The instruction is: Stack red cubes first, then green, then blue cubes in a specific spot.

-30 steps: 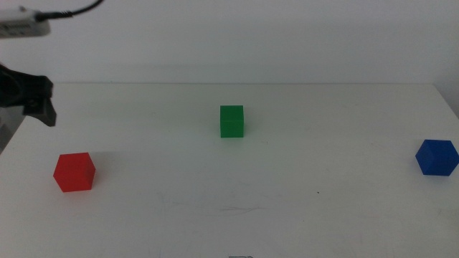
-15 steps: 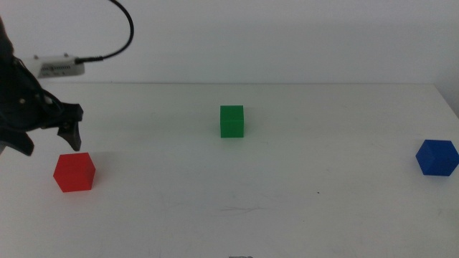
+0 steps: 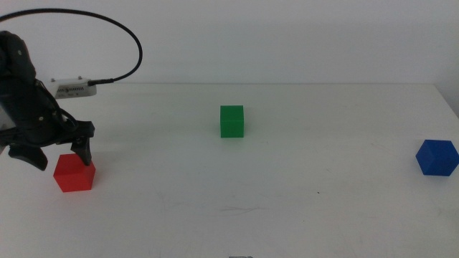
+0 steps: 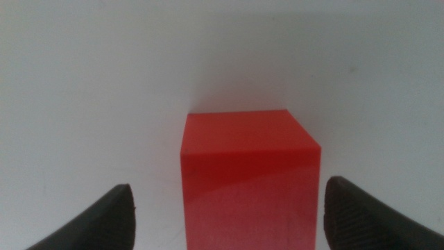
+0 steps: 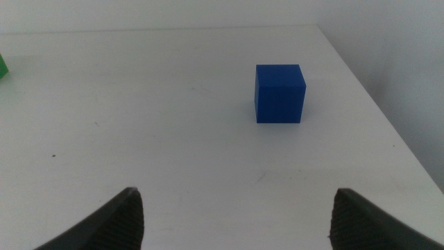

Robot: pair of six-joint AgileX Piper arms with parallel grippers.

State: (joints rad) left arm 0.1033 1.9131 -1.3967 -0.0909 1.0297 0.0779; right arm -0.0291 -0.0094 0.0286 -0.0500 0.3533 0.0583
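Note:
The red cube (image 3: 74, 173) sits on the white table at the left. My left gripper (image 3: 51, 155) is open and hovers just above and behind it, one jaw on each side. In the left wrist view the red cube (image 4: 250, 177) lies between the two spread jaws, not touched. The green cube (image 3: 232, 121) stands at the table's middle. The blue cube (image 3: 437, 157) stands at the far right; it also shows in the right wrist view (image 5: 279, 93), well ahead of my open right gripper (image 5: 236, 222). The right arm is out of the middle view.
The table's right edge (image 3: 448, 104) runs close to the blue cube. A black cable (image 3: 107, 21) arcs above the left arm. A small dark speck (image 3: 319, 192) lies on the tabletop.
My left gripper has come in from the far left and dropped down over the red cube. The cubes have not moved.

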